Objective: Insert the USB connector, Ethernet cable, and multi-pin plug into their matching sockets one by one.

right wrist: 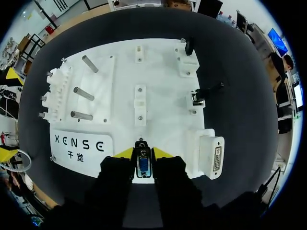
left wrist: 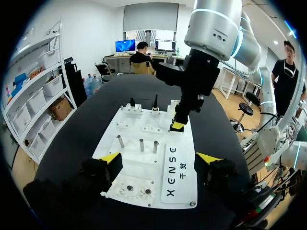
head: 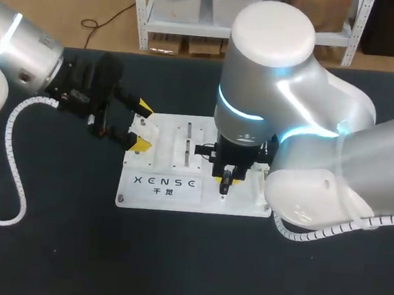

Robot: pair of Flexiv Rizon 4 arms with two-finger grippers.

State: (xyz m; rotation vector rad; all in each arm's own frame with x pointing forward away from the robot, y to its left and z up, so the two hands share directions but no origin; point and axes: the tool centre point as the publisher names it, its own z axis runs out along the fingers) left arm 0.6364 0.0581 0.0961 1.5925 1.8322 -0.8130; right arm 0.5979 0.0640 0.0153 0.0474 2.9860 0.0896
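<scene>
A white board (head: 158,192) lies in the middle of the black table. My right gripper (right wrist: 143,154) stands upright over the board's near right part, shut on a small multi-pin plug (right wrist: 142,167) with a blue face. Beside it, at the board's edge, sits a white multi-pin socket block (right wrist: 213,158). Farther along that edge are a small black connector with a cable (right wrist: 197,98) and another black connector in a white holder (right wrist: 188,46). My left gripper (head: 141,124) hovers open over the board's left end with nothing between its fingers. The left wrist view shows the right gripper (left wrist: 177,125) touching down on the board (left wrist: 139,167).
Three metal pegs (right wrist: 79,93) stand upright on the board's left half, next to a white fixture row (right wrist: 55,93) at its left edge. A white coiled hose (head: 14,172) from my left arm loops over the table at the left.
</scene>
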